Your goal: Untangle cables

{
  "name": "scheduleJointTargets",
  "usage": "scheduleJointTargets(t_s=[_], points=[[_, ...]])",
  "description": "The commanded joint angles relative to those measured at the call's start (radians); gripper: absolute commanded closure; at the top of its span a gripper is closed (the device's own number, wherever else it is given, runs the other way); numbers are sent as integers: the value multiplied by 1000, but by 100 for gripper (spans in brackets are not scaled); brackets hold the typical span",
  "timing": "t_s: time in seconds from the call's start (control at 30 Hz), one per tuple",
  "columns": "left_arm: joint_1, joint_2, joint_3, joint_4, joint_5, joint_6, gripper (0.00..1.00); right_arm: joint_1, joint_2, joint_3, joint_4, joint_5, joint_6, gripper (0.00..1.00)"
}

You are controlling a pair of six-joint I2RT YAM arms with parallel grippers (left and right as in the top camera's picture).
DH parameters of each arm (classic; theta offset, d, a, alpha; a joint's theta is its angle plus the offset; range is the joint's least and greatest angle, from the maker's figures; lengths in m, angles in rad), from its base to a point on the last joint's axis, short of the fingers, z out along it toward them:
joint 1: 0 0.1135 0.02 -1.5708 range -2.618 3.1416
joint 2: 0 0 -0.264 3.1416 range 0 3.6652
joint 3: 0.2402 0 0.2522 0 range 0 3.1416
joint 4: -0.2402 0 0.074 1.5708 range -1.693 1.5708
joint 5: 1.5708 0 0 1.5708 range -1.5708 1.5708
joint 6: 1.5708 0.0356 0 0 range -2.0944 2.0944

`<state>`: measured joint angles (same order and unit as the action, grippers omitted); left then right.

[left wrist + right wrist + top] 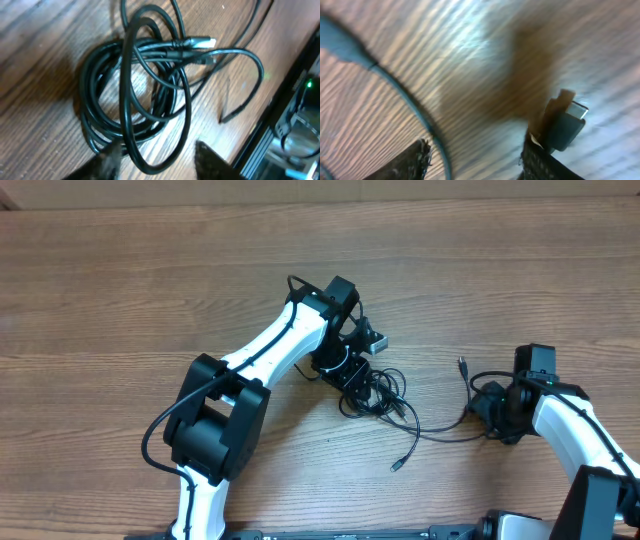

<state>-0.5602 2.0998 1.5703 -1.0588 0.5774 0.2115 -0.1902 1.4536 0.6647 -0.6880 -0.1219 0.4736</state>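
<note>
The cables [378, 392] lie as a tangled black bundle at the table's middle. One strand [440, 434] trails right, with plug ends at the right [462, 364] and near the front [398, 465]. My left gripper [352, 375] hangs over the bundle's left side. In the left wrist view the coil [135, 90] has a silver-tipped plug [202, 42], and the left gripper [157, 162] is open with one loop between its fingers. My right gripper [487, 418] is at the strand's right end. In the right wrist view it [477, 160] is open, with a thin cable [395, 85] running between the fingers.
The wooden table [150, 300] carries everything. A dark blocky piece [567, 125] sits beside the right gripper's right finger. A black base rail [295, 125] with a green light [308, 84] runs along the right edge of the left wrist view.
</note>
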Motion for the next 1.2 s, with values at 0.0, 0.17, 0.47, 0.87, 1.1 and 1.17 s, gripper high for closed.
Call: scheduleJointTargets(t_s=[0.0,0.17,0.47,0.87,1.1,1.17], points=[[3,-27,18,13,-10,-2,42,0,2,-8,9,-112,-70,39],[3,-27,16,71,-9,-3,31,0,2,-8,8,-112,-83,18],[-11,-27,14,142,-188,-114,28,0,2,-8,-2,-113,-83,5],[-78,17,8,175,-316,-130,22,0,2,-8,-3,-127,-82,5],[-94,66,8,175,-315,-130,31,0,2,-8,-2,-127,-82,5],[-94,66,9,177,-315,-130,39,0,2,-8,-2,-127,-83,5]])
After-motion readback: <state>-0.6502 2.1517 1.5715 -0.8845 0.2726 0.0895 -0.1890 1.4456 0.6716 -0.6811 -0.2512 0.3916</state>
